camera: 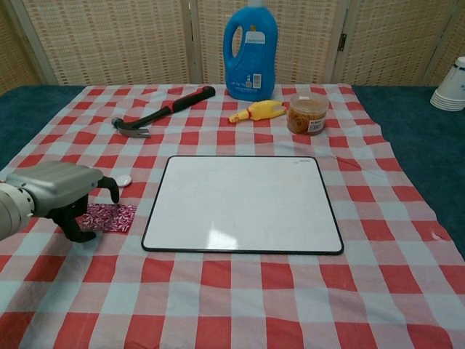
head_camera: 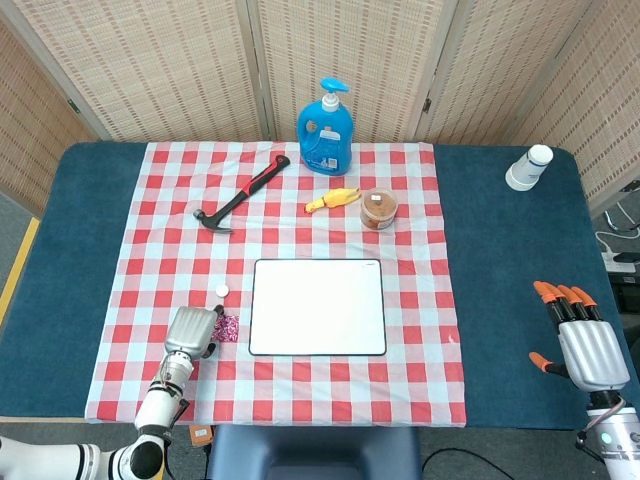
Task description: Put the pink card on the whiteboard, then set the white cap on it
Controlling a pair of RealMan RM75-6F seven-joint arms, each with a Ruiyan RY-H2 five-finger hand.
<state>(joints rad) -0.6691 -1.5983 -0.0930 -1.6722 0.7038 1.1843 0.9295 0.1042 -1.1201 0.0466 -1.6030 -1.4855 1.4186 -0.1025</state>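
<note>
The pink patterned card (head_camera: 228,327) (camera: 111,217) lies flat on the checked cloth just left of the whiteboard (head_camera: 318,306) (camera: 243,203). The small white cap (head_camera: 222,291) (camera: 123,179) sits on the cloth a little behind the card. My left hand (head_camera: 191,332) (camera: 61,192) hovers over the card's left end with curved, spread fingers, a dark fingertip (camera: 112,189) above the card and the thumb (camera: 75,230) down at the card's near-left corner. It holds nothing. My right hand (head_camera: 584,343) rests open over the blue table at the far right, seen only in the head view.
Behind the whiteboard lie a hammer (head_camera: 241,194) (camera: 161,110), a blue detergent bottle (head_camera: 325,128) (camera: 251,51), a yellow rubber chicken (head_camera: 333,200) (camera: 257,112) and a small brown tub (head_camera: 379,208) (camera: 306,114). Stacked white cups (head_camera: 528,167) (camera: 450,86) stand at the back right.
</note>
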